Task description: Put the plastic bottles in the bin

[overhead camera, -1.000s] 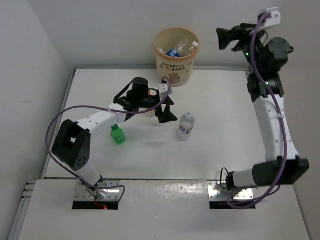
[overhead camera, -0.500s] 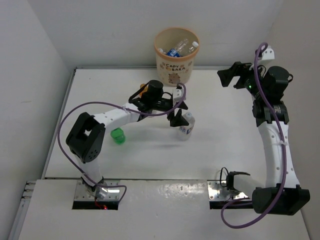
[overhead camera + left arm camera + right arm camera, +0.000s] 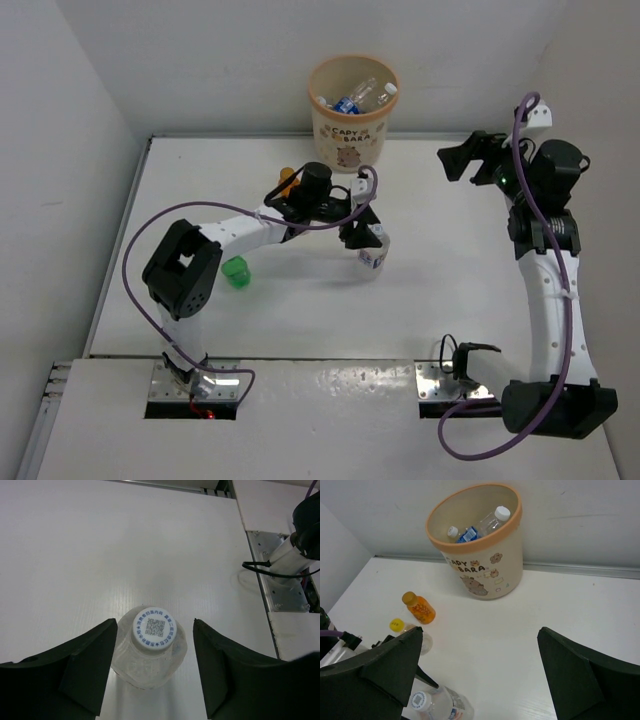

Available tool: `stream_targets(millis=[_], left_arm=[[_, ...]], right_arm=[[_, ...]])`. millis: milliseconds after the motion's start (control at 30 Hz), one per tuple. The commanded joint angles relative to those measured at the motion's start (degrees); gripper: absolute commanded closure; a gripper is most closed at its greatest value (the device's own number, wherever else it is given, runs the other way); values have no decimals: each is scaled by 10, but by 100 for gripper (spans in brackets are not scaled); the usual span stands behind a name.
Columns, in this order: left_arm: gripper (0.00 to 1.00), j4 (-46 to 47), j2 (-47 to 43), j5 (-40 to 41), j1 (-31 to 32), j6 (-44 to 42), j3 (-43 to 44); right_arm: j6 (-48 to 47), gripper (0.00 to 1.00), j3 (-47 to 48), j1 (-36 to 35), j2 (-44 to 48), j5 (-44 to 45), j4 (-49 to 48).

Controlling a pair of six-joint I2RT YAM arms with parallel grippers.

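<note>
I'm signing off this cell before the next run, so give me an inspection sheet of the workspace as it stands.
Surface: white table, no spills seen.
Job's things: bin at the back edge with several bottles inside; clear bottle upright mid-table; green bottle, orange bottle and yellow-capped bottle out on the table.
Clutter: nothing seen.
Tools: left tool straddles the clear bottle, jaws not yet clamped; right tool open, empty, facing the bin.
Cables: purple cables loop off both arms.
Surroundings: plain white walls at back and left.
</note>
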State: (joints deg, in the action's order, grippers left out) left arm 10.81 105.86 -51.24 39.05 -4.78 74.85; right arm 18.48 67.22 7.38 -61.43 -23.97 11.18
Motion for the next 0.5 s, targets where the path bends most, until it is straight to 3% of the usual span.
stream_targets(millis=[0, 167, 200, 233, 267, 367, 467], left_arm=[[33, 51, -4, -18, 10, 20, 21], [62, 57, 1, -6, 10, 40, 26], [74, 40, 1, -6, 10, 40, 39], [75, 40, -5, -6, 10, 40, 47], [85, 20, -5, -6, 2, 40, 57], [100, -24, -27, 16, -23, 77, 122], [100, -72, -37, 84, -60, 110, 233]], right_arm=[[8, 5, -13, 1, 18, -7, -8], [-3, 6, -32, 2, 33, -11, -8], [-12, 6, -35, 2, 35, -10, -5], [-14, 6, -38, 2, 38, -9, -5], [-20, 7, -42, 3, 40, -4, -4], [-34, 7, -59, 4, 51, -3, -2], [-38, 7, -74, 4, 58, -3, -4]])
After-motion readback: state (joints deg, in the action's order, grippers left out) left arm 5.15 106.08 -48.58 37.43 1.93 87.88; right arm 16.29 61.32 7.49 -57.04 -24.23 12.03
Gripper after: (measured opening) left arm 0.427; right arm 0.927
